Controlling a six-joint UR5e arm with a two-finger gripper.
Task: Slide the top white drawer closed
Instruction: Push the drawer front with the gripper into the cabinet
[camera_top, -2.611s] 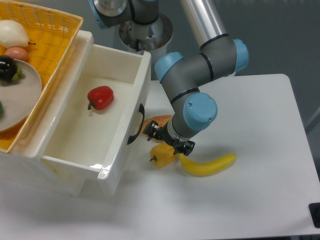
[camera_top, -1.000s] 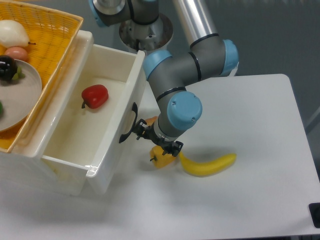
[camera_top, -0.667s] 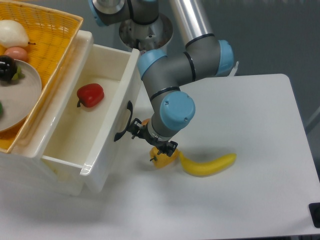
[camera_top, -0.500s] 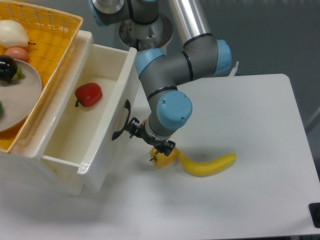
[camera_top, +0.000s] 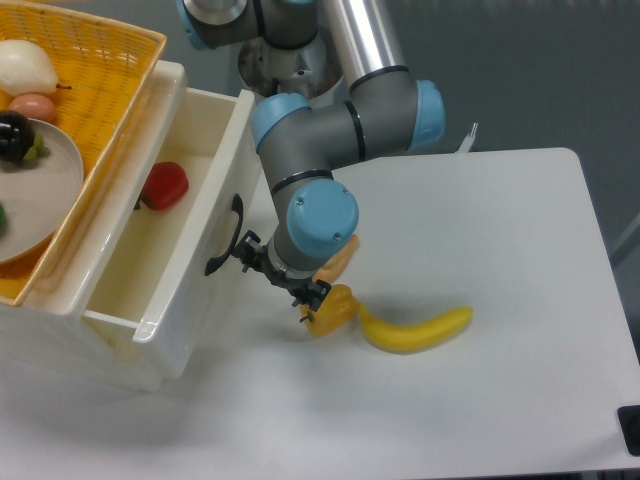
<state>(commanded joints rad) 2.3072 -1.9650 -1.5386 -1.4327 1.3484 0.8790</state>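
The top white drawer (camera_top: 196, 262) stands partly open at the left, its curved black handle (camera_top: 222, 238) facing right. A red pepper (camera_top: 163, 186) lies inside it. My gripper (camera_top: 279, 274) hangs under the blue wrist joint, right beside the drawer front and just right of the handle. One black finger (camera_top: 246, 245) reaches toward the handle, touching it or nearly so. The fingertips show below the wrist, spread apart, so the jaw is open.
A yellow wicker basket (camera_top: 118, 62) with a plate and produce sits on the cabinet. The lower white drawer (camera_top: 110, 362) shows below. A yellow pepper (camera_top: 330, 310), a banana (camera_top: 416, 330) and an orange item (camera_top: 344, 259) lie on the table by the gripper.
The arm has swept left, pushing the drawer front leftward into the cabinet. The drawer opening has narrowed and the red pepper has moved left with it.
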